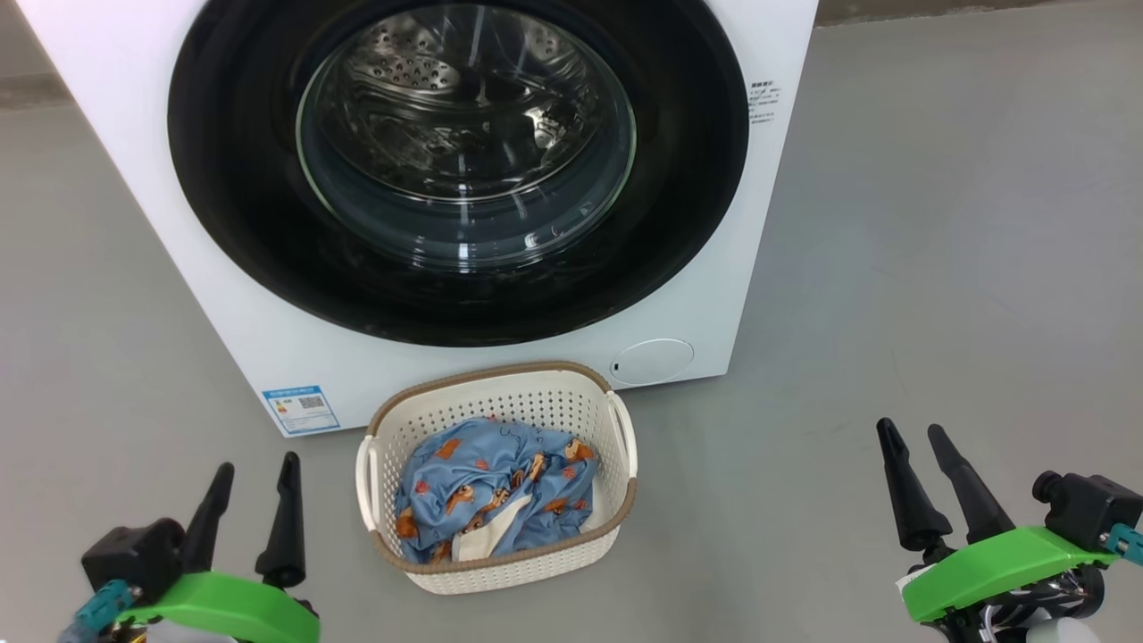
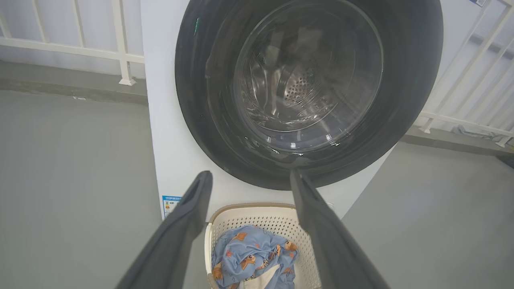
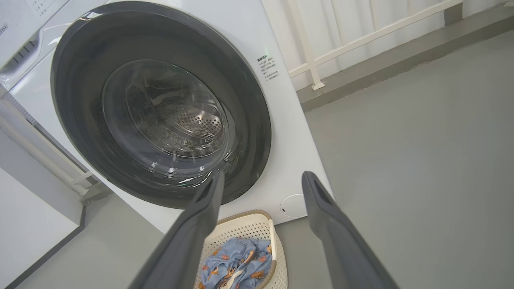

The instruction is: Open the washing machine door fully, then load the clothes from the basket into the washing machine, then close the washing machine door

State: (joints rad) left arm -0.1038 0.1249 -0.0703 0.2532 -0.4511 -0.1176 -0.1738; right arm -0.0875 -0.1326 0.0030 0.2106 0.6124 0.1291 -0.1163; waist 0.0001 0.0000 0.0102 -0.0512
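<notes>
The left gripper (image 1: 257,461) has its two dark fingers apart and holds nothing. The right gripper (image 1: 910,425) is the same: fingers apart, nothing between them. Both hang over the grey floor (image 1: 893,268), one on each side of the basket (image 1: 536,402) and well apart from it. The arms behind them are cut off at the bottom of the head view.

The basket sits on the floor just in front of the washing machine (image 1: 223,313). The clothes (image 1: 491,487) lie in a heap inside it; the lower part of the heap is hidden by the basket wall.

The washing machine door (image 1: 241,179) is shut. The steel drum shows through its glass, blurred by shiny reflections. The top of the machine is cut off. The words on the blue sticker (image 1: 301,409) are too small to read.
</notes>
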